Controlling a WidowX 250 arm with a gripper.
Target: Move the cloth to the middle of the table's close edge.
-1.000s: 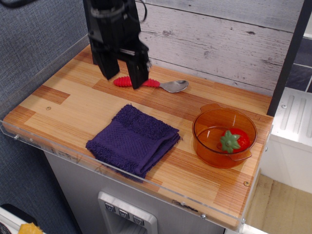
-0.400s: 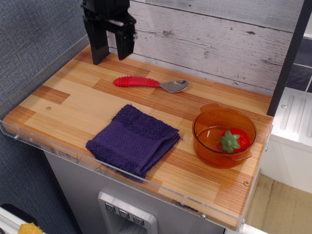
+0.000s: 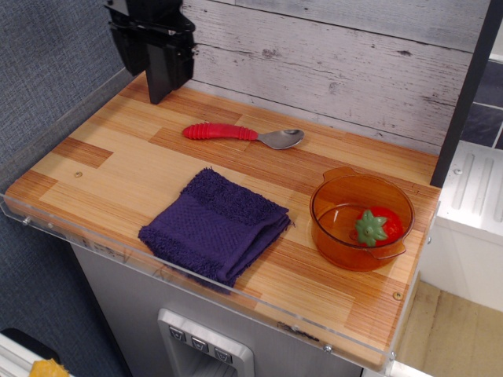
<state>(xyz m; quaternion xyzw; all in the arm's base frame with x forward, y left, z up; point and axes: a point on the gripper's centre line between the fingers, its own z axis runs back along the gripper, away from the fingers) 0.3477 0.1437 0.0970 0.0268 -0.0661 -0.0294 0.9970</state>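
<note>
The dark purple cloth point(image 3: 214, 226) lies folded and flat on the striped wood-look table point(image 3: 118, 149), by the middle of the near edge, its front corner close to the clear plastic rim. My black gripper point(image 3: 149, 82) hangs above the table's far left corner, well away from the cloth and lifted off the surface. It holds nothing and its fingers look apart, one partly behind the other.
A spoon with a red handle point(image 3: 242, 134) lies behind the cloth. An orange transparent bowl point(image 3: 361, 221) with a toy strawberry point(image 3: 376, 226) in it stands at the right. A grey plank wall point(image 3: 354, 63) backs the table.
My gripper has risen and moved left and back from above the spoon's handle to the far left corner. The cloth, spoon and bowl have not moved.
</note>
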